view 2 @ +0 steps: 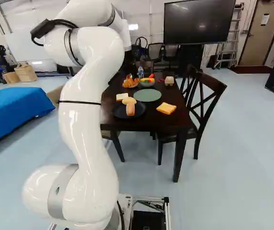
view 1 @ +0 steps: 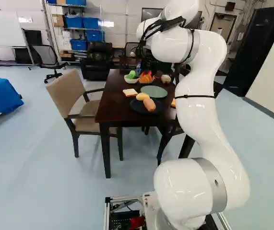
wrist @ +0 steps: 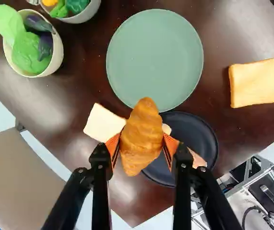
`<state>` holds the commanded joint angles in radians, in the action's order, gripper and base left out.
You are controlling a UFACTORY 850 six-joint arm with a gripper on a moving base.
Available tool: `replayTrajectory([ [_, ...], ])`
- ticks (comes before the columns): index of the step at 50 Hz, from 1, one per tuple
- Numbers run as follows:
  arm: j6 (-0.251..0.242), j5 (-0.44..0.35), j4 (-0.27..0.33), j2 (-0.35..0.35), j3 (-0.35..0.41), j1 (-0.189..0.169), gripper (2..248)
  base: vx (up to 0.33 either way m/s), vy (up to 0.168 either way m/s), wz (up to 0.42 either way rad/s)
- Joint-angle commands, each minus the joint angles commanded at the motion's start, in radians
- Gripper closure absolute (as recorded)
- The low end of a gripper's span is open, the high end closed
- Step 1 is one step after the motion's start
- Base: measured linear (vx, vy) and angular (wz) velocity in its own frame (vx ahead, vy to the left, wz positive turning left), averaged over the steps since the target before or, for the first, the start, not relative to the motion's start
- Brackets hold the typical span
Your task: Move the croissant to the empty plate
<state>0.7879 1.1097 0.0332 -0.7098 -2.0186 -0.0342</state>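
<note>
no text, label, brand or number can be read. on the door (view 2: 257,38), a pale sheet (view 2: 266,59) is seen, its print too small to be made out; on the arm's silver band (view 2: 57,195), a small mark cannot be deciphered.

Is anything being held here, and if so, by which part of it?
The croissant is held across its middle, the jaws against its two long sides.
</note>
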Motion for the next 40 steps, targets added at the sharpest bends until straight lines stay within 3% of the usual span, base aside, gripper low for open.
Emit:
replayTrajectory([
  [40, 0.000, 0.017, 0.000, -0.122, -0.162, -0.105, 111, 0.000, 0.000, 0.000],
])
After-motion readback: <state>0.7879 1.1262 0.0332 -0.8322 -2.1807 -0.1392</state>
